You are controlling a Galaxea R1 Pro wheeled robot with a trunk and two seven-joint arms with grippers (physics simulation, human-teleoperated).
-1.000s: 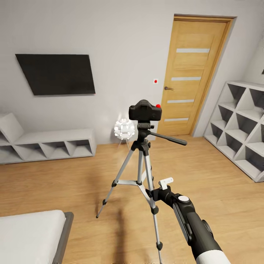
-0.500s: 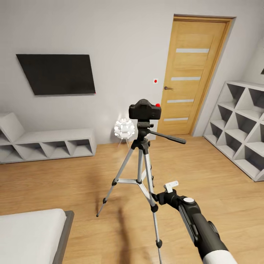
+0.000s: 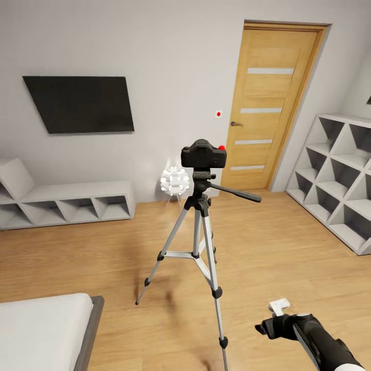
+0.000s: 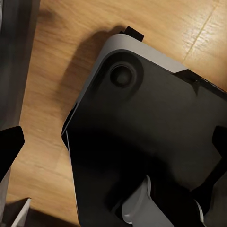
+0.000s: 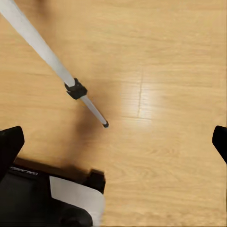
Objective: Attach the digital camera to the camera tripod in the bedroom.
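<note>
Head view: black digital camera [image 3: 203, 155] atop tripod [image 3: 198, 242]

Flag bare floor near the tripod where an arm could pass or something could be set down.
Free: plank floor between the camera tripod and the cube shelving at right; also between it and the low shelf at left. Crowded: between the splayed legs, and by the bed corner. The right gripper is low, right of the near leg.

The head view is bright and evenly lit, sharp throughout, with straight lines leaning outward toward the edges; the camera tripod [image 3: 200, 242] casts only a faint, soft shadow on the wood floor [image 3: 288, 242]. A pale glare patch sits on the planks in the right wrist view. The left wrist view is dim and slightly soft.
</note>
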